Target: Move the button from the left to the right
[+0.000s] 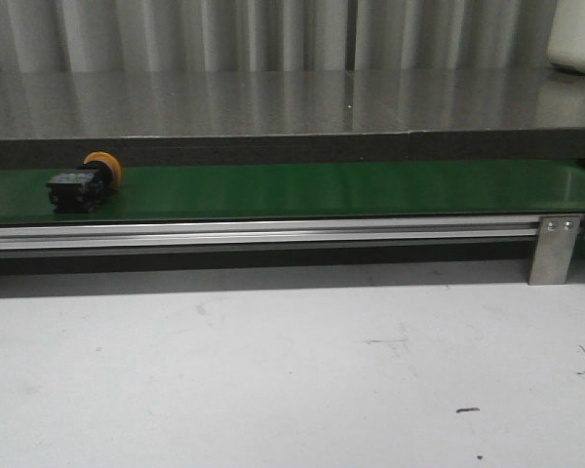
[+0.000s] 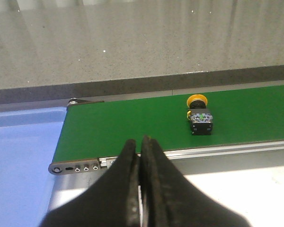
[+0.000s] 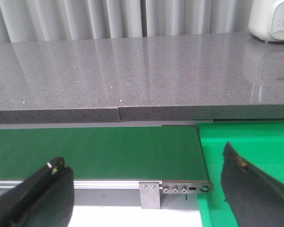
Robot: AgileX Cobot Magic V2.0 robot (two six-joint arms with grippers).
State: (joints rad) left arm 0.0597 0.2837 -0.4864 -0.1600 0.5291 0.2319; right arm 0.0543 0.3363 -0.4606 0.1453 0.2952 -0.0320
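Observation:
The button (image 1: 83, 183), a black boxy body with a round orange-yellow cap, lies on its side on the green belt (image 1: 322, 190) near its left end. The left wrist view shows the same button (image 2: 199, 118) on the belt (image 2: 132, 125), beyond my left gripper (image 2: 140, 140) and off to one side. That gripper is shut with nothing between its fingers and hangs short of the belt's near rail. My right gripper (image 3: 144, 163) is open and empty, over the belt's right end (image 3: 94, 151). Neither gripper appears in the front view.
An aluminium rail (image 1: 273, 232) with a metal bracket (image 1: 554, 249) runs along the belt's near side. A grey stone counter (image 1: 292, 102) lies behind, with a white appliance (image 1: 577, 34) on its right. A blue tray (image 2: 19, 161) sits past the left end, a green bin (image 3: 255, 146) past the right.

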